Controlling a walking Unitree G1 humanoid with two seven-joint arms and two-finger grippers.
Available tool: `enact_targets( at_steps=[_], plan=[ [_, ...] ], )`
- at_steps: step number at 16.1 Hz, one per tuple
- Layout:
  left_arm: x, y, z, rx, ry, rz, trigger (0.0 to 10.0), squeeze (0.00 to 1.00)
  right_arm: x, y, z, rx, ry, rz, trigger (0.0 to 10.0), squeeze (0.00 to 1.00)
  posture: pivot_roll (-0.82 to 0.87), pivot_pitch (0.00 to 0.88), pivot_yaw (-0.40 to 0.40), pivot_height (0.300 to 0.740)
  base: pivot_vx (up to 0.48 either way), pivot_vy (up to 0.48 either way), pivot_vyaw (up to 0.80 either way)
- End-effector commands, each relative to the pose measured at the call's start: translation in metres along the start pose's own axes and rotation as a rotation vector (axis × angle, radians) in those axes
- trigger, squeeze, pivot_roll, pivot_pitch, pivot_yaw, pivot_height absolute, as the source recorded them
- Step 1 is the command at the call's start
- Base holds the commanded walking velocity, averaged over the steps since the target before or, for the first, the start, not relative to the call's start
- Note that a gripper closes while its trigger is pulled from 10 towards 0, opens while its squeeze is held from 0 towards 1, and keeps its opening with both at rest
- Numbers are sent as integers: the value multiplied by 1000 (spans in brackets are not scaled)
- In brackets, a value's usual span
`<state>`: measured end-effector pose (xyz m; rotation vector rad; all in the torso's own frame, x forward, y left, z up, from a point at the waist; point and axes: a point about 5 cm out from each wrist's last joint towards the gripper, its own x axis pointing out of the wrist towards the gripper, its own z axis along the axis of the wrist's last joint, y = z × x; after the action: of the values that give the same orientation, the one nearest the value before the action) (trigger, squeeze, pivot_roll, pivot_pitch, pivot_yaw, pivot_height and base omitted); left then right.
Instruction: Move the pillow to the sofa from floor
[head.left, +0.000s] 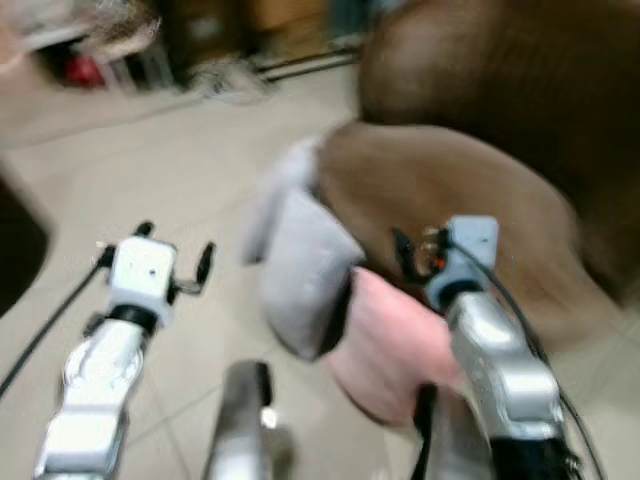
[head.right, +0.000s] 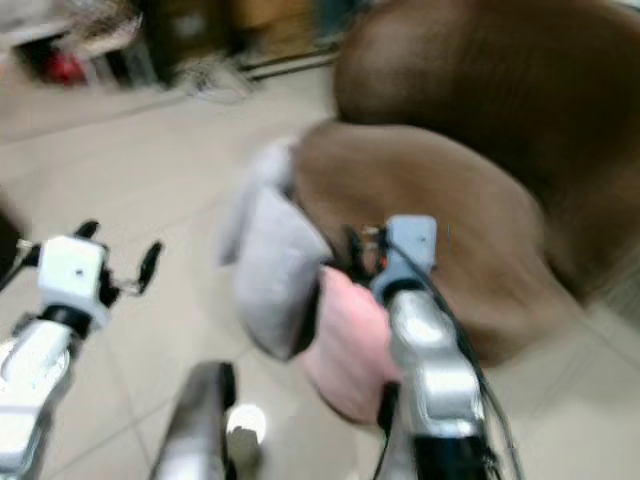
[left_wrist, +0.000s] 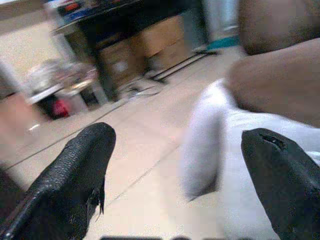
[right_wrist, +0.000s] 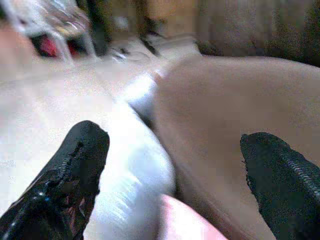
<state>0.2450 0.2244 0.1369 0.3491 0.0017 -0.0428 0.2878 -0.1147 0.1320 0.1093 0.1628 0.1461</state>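
Note:
The picture is blurred. A grey pillow (head.left: 300, 270) stands on the tiled floor, leaning against the front of the brown sofa (head.left: 450, 190). A pink pillow (head.left: 385, 345) lies beside it, nearer to me, also against the sofa. My right gripper (head.left: 420, 250) hovers open over the pink pillow's far end, close to the sofa seat; the right wrist view shows the grey pillow (right_wrist: 130, 165) and sofa seat (right_wrist: 215, 125) between its spread fingers. My left gripper (head.left: 176, 242) is open over bare floor, left of the grey pillow (left_wrist: 220, 145).
Dark furniture, cardboard boxes (left_wrist: 150, 45) and clutter with a red item (head.left: 80, 70) line the far wall. A dark object (head.left: 15, 250) sits at the left edge. A silver and black part of my body (head.left: 245, 410) shows low in the centre.

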Motion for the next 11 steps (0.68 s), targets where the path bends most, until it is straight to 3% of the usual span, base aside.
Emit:
enact_targets(
  at_steps=[1,4,6,7,8,11],
  plan=[
    [4,-10,7,4,-30,-35,10000,0,-4,-19,-3,-20,9,-58,10000,0,-32,0,-7,485,270,0,0],
    [3,-12,6,3,-28,-40,10000,0,-4,-20,-6,-34,29,-39,10000,0,-32,0,-10,485,0,0,0],
    [3,-13,5,19,-21,-48,10000,0,-3,-24,-17,-93,118,-15,10000,0,-31,0,-13,485,0,0,0],
    [3,-13,5,23,-19,-52,10000,0,-3,-26,-21,-117,145,-9,10000,459,-29,0,-16,485,0,0,0],
    [3,-14,4,25,-16,-56,10000,0,-3,-28,-25,-120,159,-9,10000,1000,-27,0,-20,485,0,0,0],
    [-1,-18,0,36,15,-108,10000,0,-1,-34,-40,-189,246,9,10000,1000,-20,0,-23,485,0,0,0]
  ],
)
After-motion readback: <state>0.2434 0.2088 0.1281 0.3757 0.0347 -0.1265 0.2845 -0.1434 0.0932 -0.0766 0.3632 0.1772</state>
